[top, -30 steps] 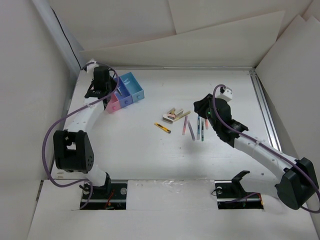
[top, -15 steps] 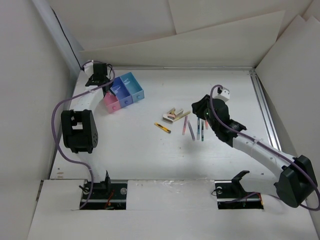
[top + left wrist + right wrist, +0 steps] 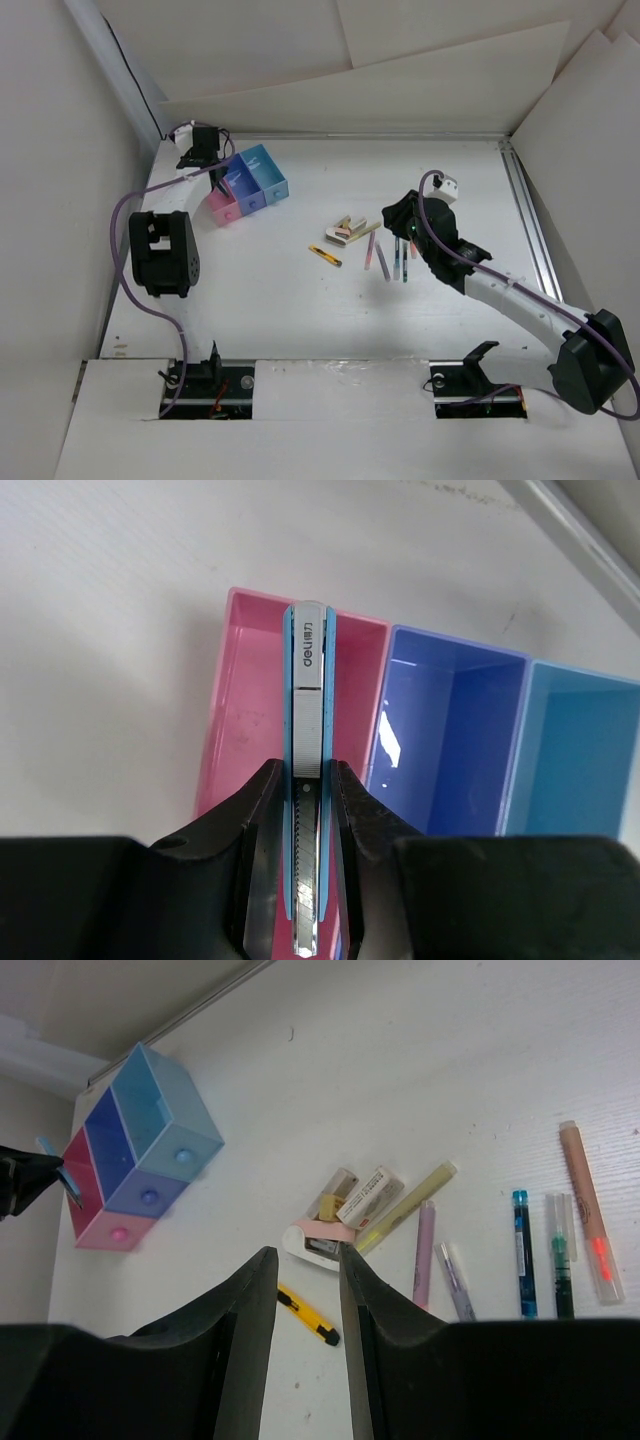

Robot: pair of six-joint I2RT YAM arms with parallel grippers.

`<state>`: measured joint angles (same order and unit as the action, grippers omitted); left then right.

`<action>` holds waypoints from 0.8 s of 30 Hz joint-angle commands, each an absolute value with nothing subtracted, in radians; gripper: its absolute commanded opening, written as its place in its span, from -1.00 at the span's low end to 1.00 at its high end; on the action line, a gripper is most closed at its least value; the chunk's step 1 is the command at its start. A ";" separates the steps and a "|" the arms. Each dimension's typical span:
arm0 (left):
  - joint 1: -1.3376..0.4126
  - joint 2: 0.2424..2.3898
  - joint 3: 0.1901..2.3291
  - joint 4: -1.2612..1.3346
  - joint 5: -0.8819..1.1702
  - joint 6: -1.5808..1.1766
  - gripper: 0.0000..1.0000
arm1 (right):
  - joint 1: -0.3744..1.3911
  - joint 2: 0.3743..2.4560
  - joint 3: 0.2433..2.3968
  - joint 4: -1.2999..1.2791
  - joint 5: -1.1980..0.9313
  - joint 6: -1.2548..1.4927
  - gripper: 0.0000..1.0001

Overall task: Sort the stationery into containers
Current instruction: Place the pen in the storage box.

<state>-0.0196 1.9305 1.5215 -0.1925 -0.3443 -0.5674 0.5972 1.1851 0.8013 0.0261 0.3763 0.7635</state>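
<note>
Near the far left corner of the tabletop (image 3: 290,310), the left gripper (image 3: 300,780) clamped a light-blue cutter (image 3: 308,670) over the pink bin (image 3: 215,730), which adjoined the dark blue bin (image 3: 450,740) and light blue bin (image 3: 570,760). Mid-tabletop, the right gripper (image 3: 303,1257), jaws partly apart and empty, hung above erasers (image 3: 370,1192), a yellow-black cutter (image 3: 308,1315) and pens (image 3: 424,1255).

Left arm (image 3: 158,252) elbow-up, reaching far-left; left end effector (image 3: 308,780) clamped on slim blue cutter (image 3: 308,685). Right arm (image 3: 512,297) stretched forward; right end effector (image 3: 307,1258) tilted down, jaws parted.
</note>
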 commanded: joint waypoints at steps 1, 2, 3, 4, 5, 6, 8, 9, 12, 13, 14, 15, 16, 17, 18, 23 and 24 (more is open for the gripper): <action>-0.020 1.933 1.542 -0.213 -0.383 -0.546 -0.90 | 0.606 1.181 0.825 0.038 0.380 0.758 -0.26; -0.020 1.933 1.542 -0.213 -0.383 -0.546 -0.86 | 0.606 1.181 0.825 0.038 0.380 0.758 -0.26; -0.020 1.933 1.542 -0.213 -0.383 -0.546 -0.81 | 0.606 1.181 0.825 0.038 0.380 0.758 -0.26; -0.020 1.933 1.533 -0.213 -0.383 -0.546 -0.75 | 0.606 1.172 0.825 0.038 0.380 0.758 -0.26; -0.020 1.933 1.532 -0.213 -0.383 -0.546 -0.63 | 0.606 1.172 0.825 0.038 0.380 0.758 -0.26; -0.020 1.924 1.523 -0.213 -0.383 -0.546 -0.58 | 0.606 1.172 0.825 0.038 0.380 0.758 -0.26; -0.020 1.911 1.513 -0.213 -0.383 -0.555 -0.52 | 0.606 1.172 0.825 0.038 0.380 0.758 -0.26; -0.020 1.911 1.500 -0.213 -0.383 -0.555 -0.52 | 0.606 1.172 0.825 0.038 0.380 0.758 -0.26; -0.020 1.893 1.491 -0.213 -0.383 -0.555 -0.35 | 0.606 1.172 0.825 0.038 0.380 0.758 -0.26; -0.020 1.884 1.491 -0.213 -0.383 -0.555 -0.28 | 0.606 1.172 0.825 0.038 0.380 0.758 -0.26; -0.020 1.873 1.491 -0.213 -0.383 -0.555 -0.18 | 0.606 1.172 0.825 0.038 0.380 0.758 -0.26; -0.020 1.873 1.491 -0.213 -0.383 -0.564 -0.18 | 0.606 1.172 0.825 0.038 0.380 0.758 -0.26; -0.020 1.858 1.480 -0.213 -0.374 -0.565 -0.16 | 0.606 1.172 0.825 0.038 0.380 0.758 -0.26; -0.020 1.829 1.480 -0.213 -0.374 -0.565 -0.16 | 0.615 1.172 0.825 0.038 0.380 0.758 -0.26; -0.075 1.754 1.441 -0.190 -0.386 -0.574 -0.21 | 0.615 1.172 0.825 0.038 0.380 0.758 -0.26; -0.240 1.590 1.318 -0.126 -0.413 -0.586 -0.25 | 0.615 1.152 0.825 0.038 0.399 0.758 -0.57; -0.288 1.559 1.283 -0.089 -0.413 -0.600 -0.27 | 0.615 1.152 0.825 0.038 0.425 0.758 -0.65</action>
<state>-0.1539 1.7100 1.3422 -0.1791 -0.4000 -0.5758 0.6041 1.1835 0.8013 0.0254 0.3828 0.7601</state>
